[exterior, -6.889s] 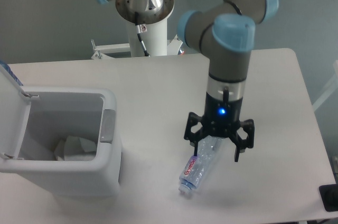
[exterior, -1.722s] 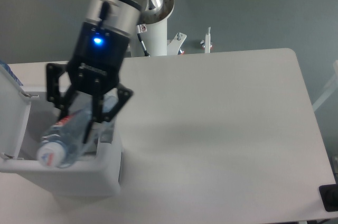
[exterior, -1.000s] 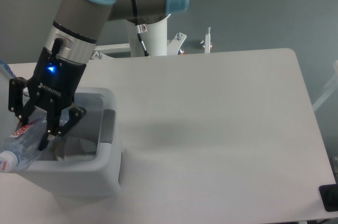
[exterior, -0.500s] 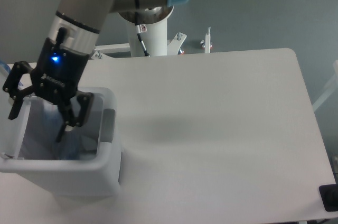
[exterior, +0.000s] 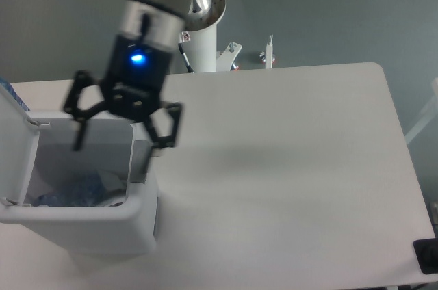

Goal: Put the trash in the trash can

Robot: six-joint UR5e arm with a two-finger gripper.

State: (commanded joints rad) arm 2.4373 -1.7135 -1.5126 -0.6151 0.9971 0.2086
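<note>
Gripper (exterior: pixel 123 133) at upper left of frame, hanging over the rear rim of the trash can (exterior: pixel 102 232). Jaws spread wide, nothing between them, nothing touched. One black finger (exterior: pixel 79 115) down toward the left over the bin opening, the other (exterior: pixel 168 126) down on the right, just above the grey latch tab (exterior: pixel 140 160) on the right-hand rim. Blue light lit on the gripper body, grey wrist section rising from it toward the top edge of the frame. Motion blur on the whole tool, so finger edges soft.

Trash can at lower left of frame on the white desk (exterior: pixel 287 167), lid (exterior: pixel 14 146) flipped open and standing up along the left side. Inside, low in the bin toward the front wall: crushed clear plastic bottle (exterior: pixel 75 191), seen as a bluish, crumpled shape lying roughly flat. Label colour not readable from here. Pale patch beside it on the right, possibly the white carton (exterior: pixel 113 191), but too blurred and too shadowed to be sure.

White arm pedestal (exterior: pixel 198 44) at top centre behind the desk edge, with a cable running down it. Small upright bracket (exterior: pixel 269 50) just right of the pedestal, on the grey floor side. Dark object (exterior: pixel 428 256) at the lower right corner of the frame, cut by the edge.
</note>
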